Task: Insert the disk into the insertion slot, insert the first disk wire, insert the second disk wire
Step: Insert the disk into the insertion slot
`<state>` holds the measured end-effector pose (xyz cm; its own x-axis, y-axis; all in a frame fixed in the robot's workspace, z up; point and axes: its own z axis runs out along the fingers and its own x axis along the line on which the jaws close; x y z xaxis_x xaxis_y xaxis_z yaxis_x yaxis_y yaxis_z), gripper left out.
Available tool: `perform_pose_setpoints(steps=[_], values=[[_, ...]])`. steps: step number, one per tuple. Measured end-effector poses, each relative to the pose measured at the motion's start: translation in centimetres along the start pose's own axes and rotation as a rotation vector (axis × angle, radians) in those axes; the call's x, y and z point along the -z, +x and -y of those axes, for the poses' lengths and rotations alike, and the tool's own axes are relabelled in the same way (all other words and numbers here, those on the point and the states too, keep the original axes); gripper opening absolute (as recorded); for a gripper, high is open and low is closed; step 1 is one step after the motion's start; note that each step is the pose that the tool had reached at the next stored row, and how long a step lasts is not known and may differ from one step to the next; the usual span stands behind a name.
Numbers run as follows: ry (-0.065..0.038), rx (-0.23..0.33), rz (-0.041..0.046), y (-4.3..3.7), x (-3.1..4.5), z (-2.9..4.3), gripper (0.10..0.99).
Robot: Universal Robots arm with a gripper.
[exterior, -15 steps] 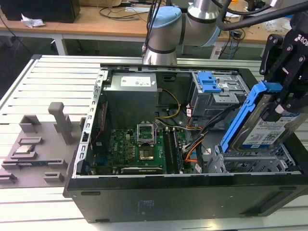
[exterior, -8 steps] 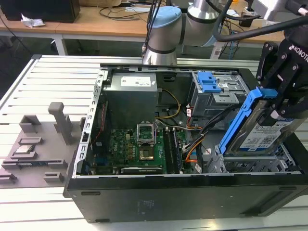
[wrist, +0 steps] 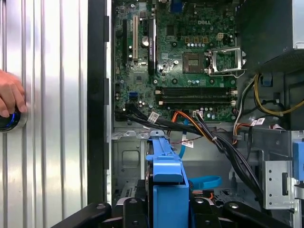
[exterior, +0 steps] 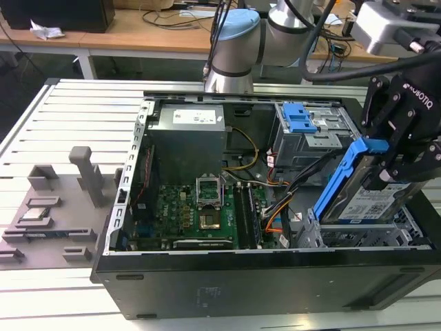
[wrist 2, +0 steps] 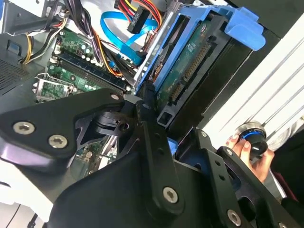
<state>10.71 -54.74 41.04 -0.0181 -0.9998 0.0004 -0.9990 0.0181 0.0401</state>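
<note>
Gripper [exterior: 388,174] jaws clamped on disk [exterior: 365,203], held tilted. Lower end at insertion slot [exterior: 344,238], PC case [exterior: 241,283] corner, nr the exterior view's right.

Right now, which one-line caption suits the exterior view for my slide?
Black gripper holds the silver hard drive in a bright blue plastic carrier, tilted over the perforated silver sheet-metal drive cage.
</note>
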Motion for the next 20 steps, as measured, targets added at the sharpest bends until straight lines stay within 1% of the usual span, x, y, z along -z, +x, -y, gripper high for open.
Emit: perform_pose_setpoints(steps=[3, 6, 15, 17, 18, 20], values=[[0.0, 0.0, -0.0002, 0.0, -0.49, 0.02, 0.365], [0.0, 0.0, -0.0003, 0.0, -0.75, 0.03, 0.365], [0.0, 0.0, 0.0002, 0.0, -0.8, 0.04, 0.365], [0.0, 0.0, -0.0001, 0.0, -0.8, 0.03, 0.376], [0.0, 0.0, -0.0003, 0.0, -0.8, 0.03, 0.439], [0.0, 0.0, -0.0002, 0.0, -0.8, 0.04, 0.439]])
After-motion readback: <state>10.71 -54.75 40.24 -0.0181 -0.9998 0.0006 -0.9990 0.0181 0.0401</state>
